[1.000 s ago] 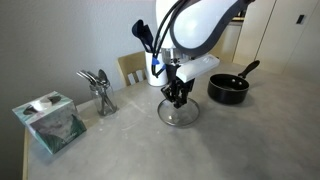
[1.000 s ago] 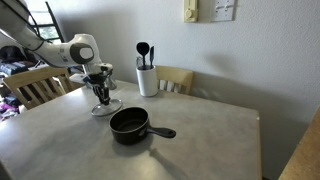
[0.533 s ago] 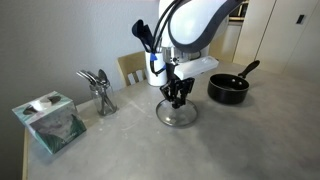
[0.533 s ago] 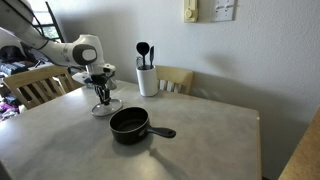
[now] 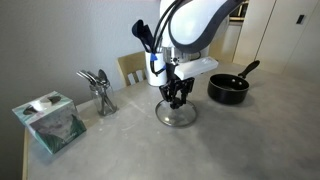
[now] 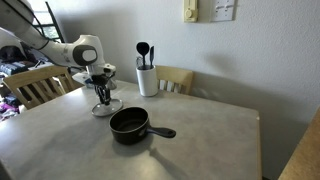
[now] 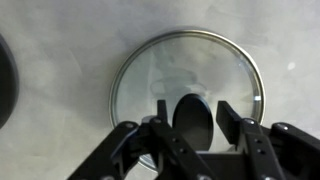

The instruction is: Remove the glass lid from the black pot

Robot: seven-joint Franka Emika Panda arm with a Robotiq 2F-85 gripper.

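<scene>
**Desk:** Wrist view first. What is in shot?

**Photographer:** The glass lid (image 7: 150, 70) lies flat on the grey table (image 7: 60, 40), seen from straight above. The gripper (image 7: 193, 112) is poised over it, its fingers (image 7: 160, 118) standing apart on either side of the small black knob (image 7: 193, 122). A sliver of glass shows between each finger and the knob, so nothing is clamped.

**Desk:** And where is the lid relative to the black pot?

**Photographer:** Off it. In both exterior views the black pot (image 6: 129, 124) sits uncovered, and the lid rests on the table near the pot but clear of it. It is on the side away from the pot's long handle (image 6: 162, 131).

**Desk:** What else stands around the pot?

**Photographer:** A white utensil holder (image 6: 147, 80) with dark tools stands behind the pot, in front of a wooden chair (image 6: 178, 78). In an exterior view a tissue box (image 5: 48, 122) sits well away from the pot, beyond the lid
</scene>
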